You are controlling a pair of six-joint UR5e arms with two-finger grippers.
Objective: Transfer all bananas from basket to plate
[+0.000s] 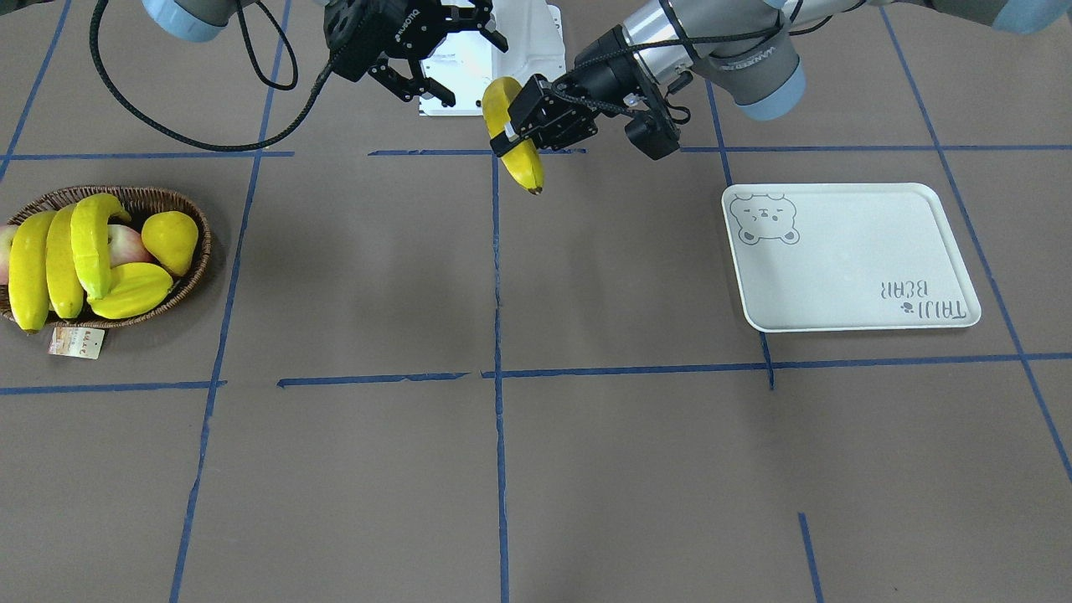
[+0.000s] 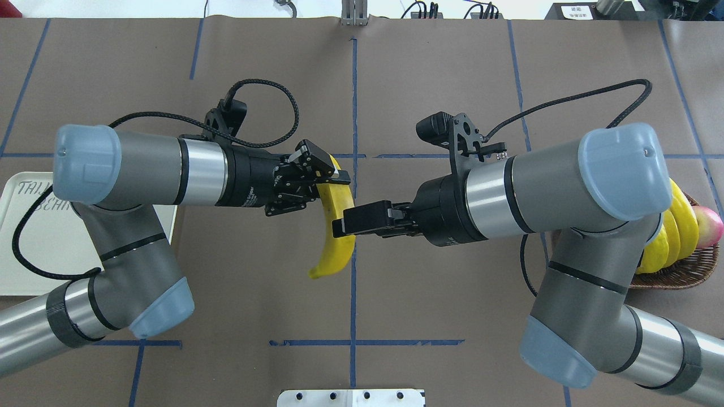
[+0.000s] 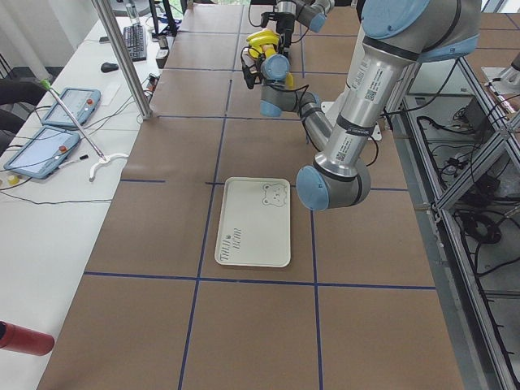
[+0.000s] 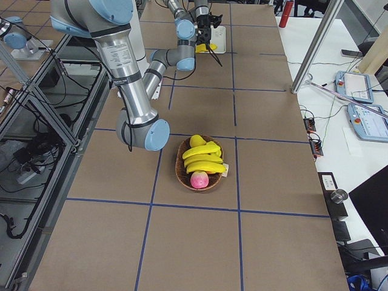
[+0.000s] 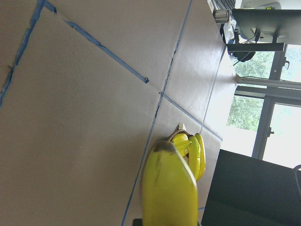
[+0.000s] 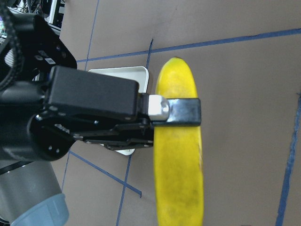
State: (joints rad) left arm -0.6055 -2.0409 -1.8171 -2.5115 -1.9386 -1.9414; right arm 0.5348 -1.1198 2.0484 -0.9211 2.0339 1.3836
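My left gripper (image 1: pixel 512 132) is shut on one yellow banana (image 1: pixel 521 163) and holds it above the table's middle, far from the plate (image 1: pixel 846 260). It also shows in the overhead view (image 2: pixel 330 182), with the banana (image 2: pixel 334 249) hanging below it. My right gripper (image 1: pixel 473 71) is open, right beside the banana's upper end. In the right wrist view a left finger (image 6: pixel 183 111) crosses the banana (image 6: pixel 181 179). Three bananas (image 1: pixel 59 260) lie in the wicker basket (image 1: pixel 159 198) at the table's end. The bear plate holds nothing.
The basket also holds a yellow starfruit (image 1: pixel 130 290), a yellow pear (image 1: pixel 170 240) and a pink apple (image 1: pixel 126 243). A paper tag (image 1: pixel 77 342) lies by the basket. Blue tape lines cross the brown table. A white mount (image 1: pixel 519 50) sits at the robot's base.
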